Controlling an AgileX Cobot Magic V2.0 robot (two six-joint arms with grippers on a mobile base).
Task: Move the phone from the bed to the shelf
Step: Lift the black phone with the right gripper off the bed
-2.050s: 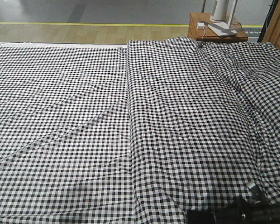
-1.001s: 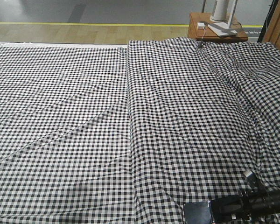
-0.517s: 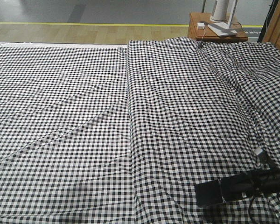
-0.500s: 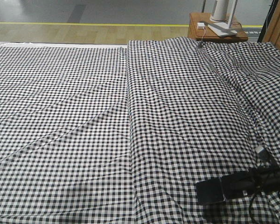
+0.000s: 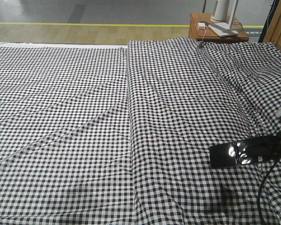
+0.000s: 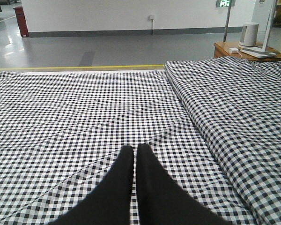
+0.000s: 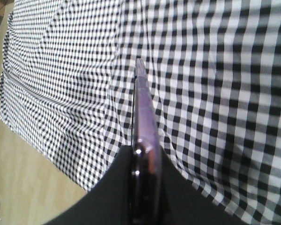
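The right gripper (image 7: 145, 151) is clamped on the phone (image 5: 227, 155), its two dark fingers (image 7: 113, 187) pressing one end from either side. In the right wrist view the phone shows edge-on, a thin glossy strip with a purplish sheen running up from between the fingers, with the check fabric of the bed (image 5: 75, 117) behind it. In the front view the phone hangs at the lower right with its glossy face showing and light glinting on it. Its long side is about level, and the arm reaching in from the right edge holds its right end. It is clear of the bed: its shadow (image 5: 221, 199) lies on the fabric apart from it, nearer the camera. A dark cable (image 5: 262, 187) loops down from the arm to the bottom edge. The left gripper (image 6: 135, 157) is closed on nothing, its fingertips touching or nearly so, and points out across the bed from its near side, out of the front view, well apart from the phone. A long raised fold (image 5: 129, 117) runs from the far edge of the bed to the near edge, about the middle. Beyond the far right corner stands a brown counter (image 5: 193, 32) with white items on it, one a white cylinder (image 6: 249, 33). Past the bed lie a strip of wood flooring and a grey floor (image 5: 107, 9) with a yellow line (image 5: 84, 23).
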